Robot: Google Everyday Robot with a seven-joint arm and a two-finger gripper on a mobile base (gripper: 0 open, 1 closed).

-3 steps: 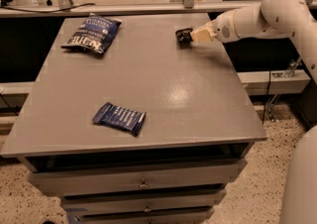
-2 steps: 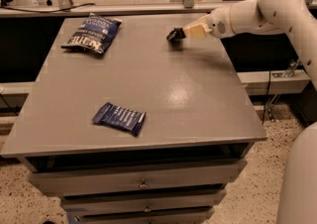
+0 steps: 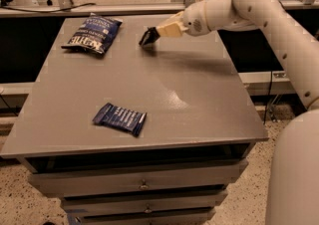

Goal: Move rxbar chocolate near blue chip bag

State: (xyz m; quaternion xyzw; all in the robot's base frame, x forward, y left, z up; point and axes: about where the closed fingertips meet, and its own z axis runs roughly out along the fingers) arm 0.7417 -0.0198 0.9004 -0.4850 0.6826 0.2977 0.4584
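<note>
Here's your gripper [image 3: 152,35], out at the far side of the flat grey metal table [image 3: 194,99], clamped on the rxbar chocolate [image 3: 146,39], that small flat bar in a dark brown-black wrapper. The bar hangs just above the tabletop with its shadow right underneath, and it sits a little to the right of the blue chip bag [image 3: 92,34], the big puffy navy packet with white lettering lying at the far left.

By the look of it, you've got a light load. The bar should be firm enough to hold its shape, but that wrapper is likely slick and crinkly, so a pinch on the film alone could slide. Take it across the flat body, not by the crimped end.

Now the hard part: the bar and the gripper tip merge into one dark shape, so you can't tell how much of the bar is inside the grip or which way it's turned. No print on it can be read. The white arm [image 3: 259,0] runs off the right edge.

The small flat blue bar wrapper [image 3: 119,119] near the front left is well apart.
</note>
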